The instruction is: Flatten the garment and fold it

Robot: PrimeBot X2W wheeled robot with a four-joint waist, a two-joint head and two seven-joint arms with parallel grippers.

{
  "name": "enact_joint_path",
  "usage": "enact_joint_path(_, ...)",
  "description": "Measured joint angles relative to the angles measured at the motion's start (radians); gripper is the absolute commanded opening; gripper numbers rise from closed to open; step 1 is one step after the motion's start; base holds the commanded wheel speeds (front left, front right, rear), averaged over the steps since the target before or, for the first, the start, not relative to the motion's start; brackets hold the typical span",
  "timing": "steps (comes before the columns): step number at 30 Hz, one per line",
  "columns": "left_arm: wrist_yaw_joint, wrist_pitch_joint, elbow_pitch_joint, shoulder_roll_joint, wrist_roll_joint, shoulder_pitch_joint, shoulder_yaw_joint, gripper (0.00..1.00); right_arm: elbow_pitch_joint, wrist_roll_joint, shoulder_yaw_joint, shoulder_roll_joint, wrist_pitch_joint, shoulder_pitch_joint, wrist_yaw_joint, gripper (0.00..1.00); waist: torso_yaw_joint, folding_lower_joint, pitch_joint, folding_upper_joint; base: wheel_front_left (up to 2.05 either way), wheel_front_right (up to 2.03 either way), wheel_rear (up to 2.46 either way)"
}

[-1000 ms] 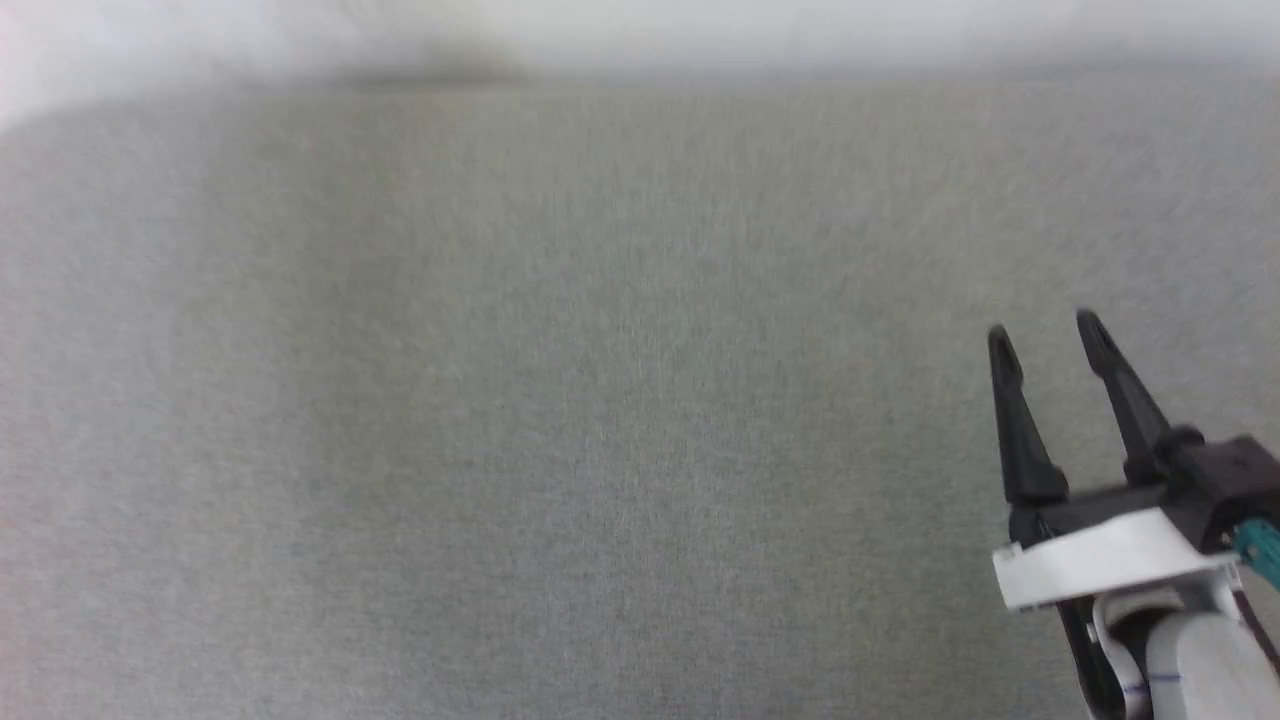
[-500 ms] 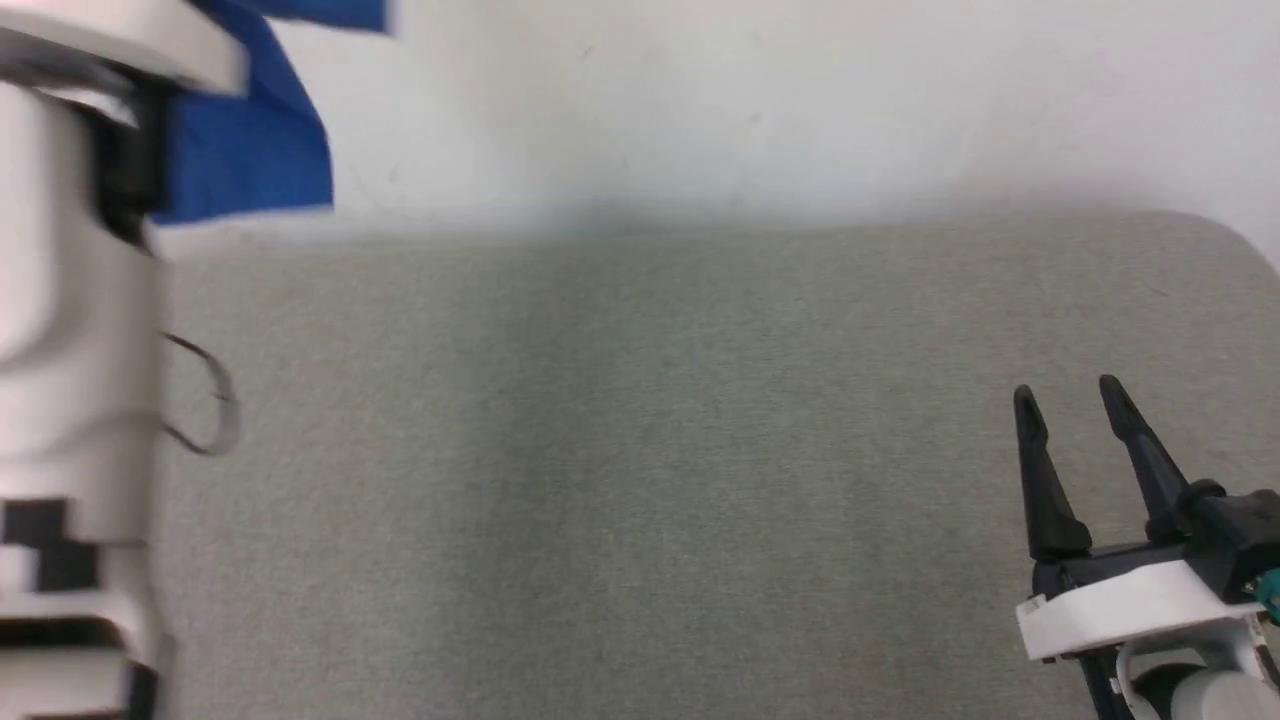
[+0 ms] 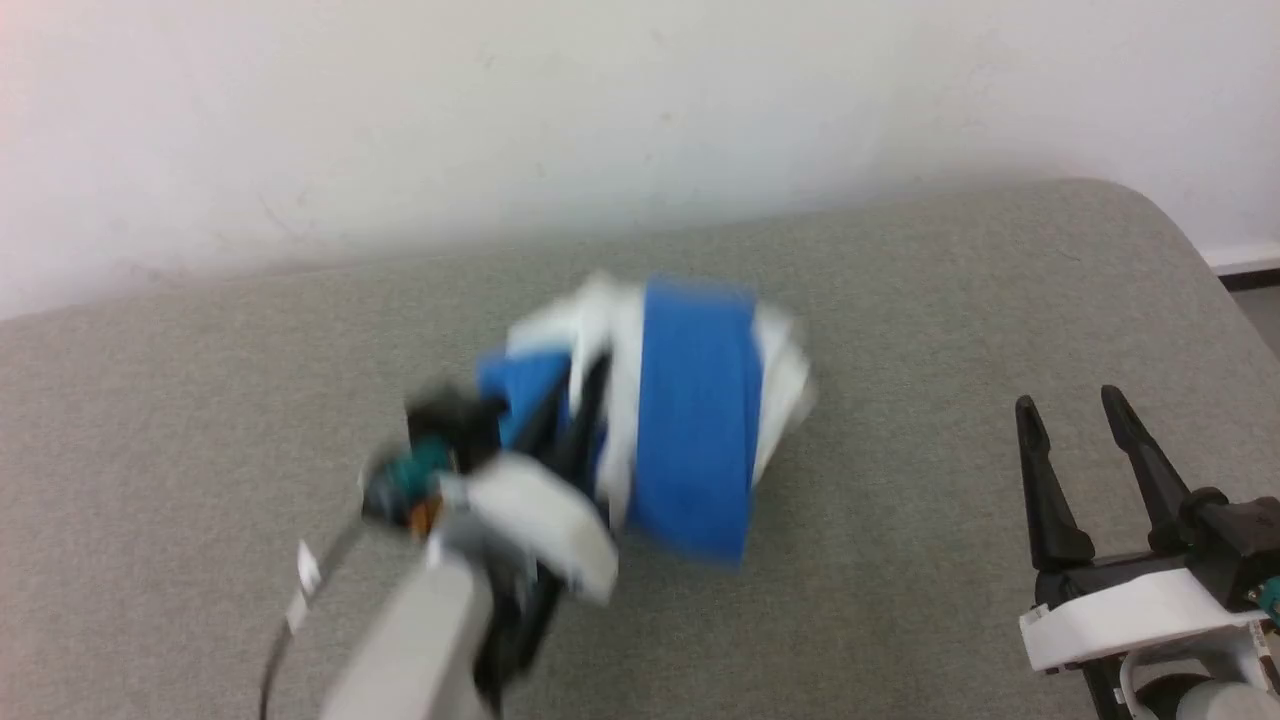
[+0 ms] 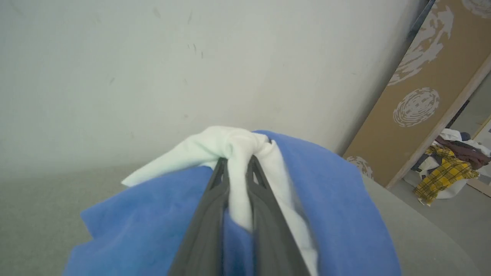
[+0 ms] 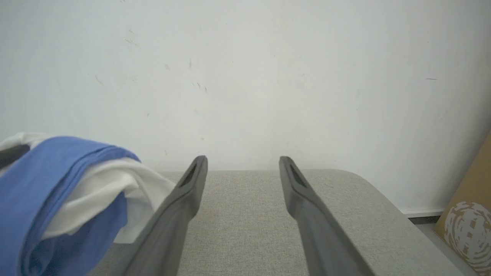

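Well, under me is a big soft grey pad with a round corner on the right. Past my fingertips, a plain white wall stands up at the pad's far edge. Off to the right of my left gripper, a brown board with pale round swirls stands by the wall. Beyond it, a pile of clothes with a yellow checked one lies on the floor.

My left gripper is pinching the garment. Its two dark fingers are squeezed close together with a fold of white cloth between them. The garment is bunched up in a lump around those fingers, not flat. White cloth pokes out past the fingertips, and blue cloth hangs down on both sides of them. The head view is blurry. There, a wide blue band wraps over the lump and runs from the near side to the wall side, the same way my left fingers point. I cannot tell which way the collar or sleeves point, or which way the lump is longest. I cannot tell if its bottom touches the pad.

My right gripper is spread wide with nothing between its fingers, and it points at the wall. The garment is off to its left, apart from it.
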Motion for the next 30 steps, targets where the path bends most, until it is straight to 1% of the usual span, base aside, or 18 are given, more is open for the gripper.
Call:
enact_joint_path(3, 0.025, -0.004, 0.038, -0.002, -0.004, 0.144, -0.024, 0.00, 0.003, 0.002, 0.007, 0.000, 0.001, 0.005, 0.000, 1.00, -0.013, 0.0000, 0.007, 0.0000, 0.00, 0.00, 0.00)
enact_joint_path(4, 0.033, -0.012, 0.055, -0.001, -0.004, 0.183, -0.028, 0.14, 0.005, 0.002, 0.010, 0.000, 0.001, 0.005, 0.000, 1.00, -0.016, 0.0000, 0.010, 0.0000, 0.00, 0.00, 0.00)
enact_joint_path(5, 0.034, -0.014, 0.075, -0.001, -0.007, 0.214, -0.032, 0.44, 0.008, 0.002, 0.015, 0.000, 0.001, 0.005, 0.000, 1.00, -0.019, 0.0001, 0.012, 0.0000, 0.00, 0.00, 0.00)
enact_joint_path(6, 0.034, -0.021, 0.091, 0.000, -0.007, 0.241, -0.039, 1.00, 0.010, 0.002, 0.021, 0.000, 0.001, 0.006, 0.000, 1.00, -0.021, 0.0000, 0.013, 0.0000, 0.00, 0.00, 0.00)
enact_joint_path(9, 0.031, -0.040, 0.112, -0.007, -0.005, 0.288, -0.076, 1.00, 0.015, 0.002, 0.021, 0.000, 0.000, 0.010, 0.000, 1.00, -0.013, 0.0000, 0.016, 0.0000, 0.00, 0.00, 0.00)
enact_joint_path(11, 0.031, -0.073, 0.106, -0.015, -0.001, 0.298, -0.088, 1.00, 0.017, 0.002, 0.016, 0.000, 0.000, 0.013, 0.000, 1.00, -0.003, 0.0001, 0.015, 0.0000, 0.00, 0.00, 0.00)
enact_joint_path(14, 0.032, -0.123, 0.050, -0.016, 0.016, 0.301, -0.087, 1.00, 0.016, 0.002, 0.015, 0.000, 0.002, 0.026, 0.000, 1.00, 0.015, 0.0000, 0.013, 0.0000, 0.00, 0.00, 0.00)
enact_joint_path(16, 0.048, -0.142, -0.006, -0.016, 0.037, 0.301, -0.074, 1.00, 0.015, 0.001, 0.013, 0.000, 0.006, 0.027, 0.000, 1.00, 0.027, 0.0000, 0.012, 0.0000, 0.00, 0.00, 0.00)
enact_joint_path(19, 0.076, -0.156, -0.094, -0.013, 0.070, 0.300, -0.031, 1.00, 0.011, 0.001, 0.003, 0.000, 0.008, 0.030, 0.000, 1.00, 0.044, 0.0000, 0.009, 0.0000, 0.00, 0.00, 0.00)
enact_joint_path(23, 0.100, -0.157, -0.191, -0.010, 0.111, 0.298, 0.040, 1.00, 0.003, 0.001, -0.015, 0.000, 0.012, 0.045, 0.000, 1.00, 0.071, 0.0000, 0.007, 0.0000, 0.00, 0.00, 0.00)
enact_joint_path(26, 0.121, -0.157, -0.219, 0.006, 0.133, 0.300, 0.114, 1.00, -0.002, 0.001, -0.014, 0.000, 0.024, 0.048, 0.000, 1.00, 0.087, 0.0000, 0.005, 0.0000, 0.00, 0.00, 0.00)
enact_joint_path(30, 0.138, -0.157, -0.231, 0.042, 0.153, 0.322, 0.203, 1.00, -0.007, -0.006, -0.012, 0.000, 0.041, 0.048, 0.000, 1.00, 0.100, 0.0000, 0.002, 0.0000, 0.00, 0.00, 0.00)
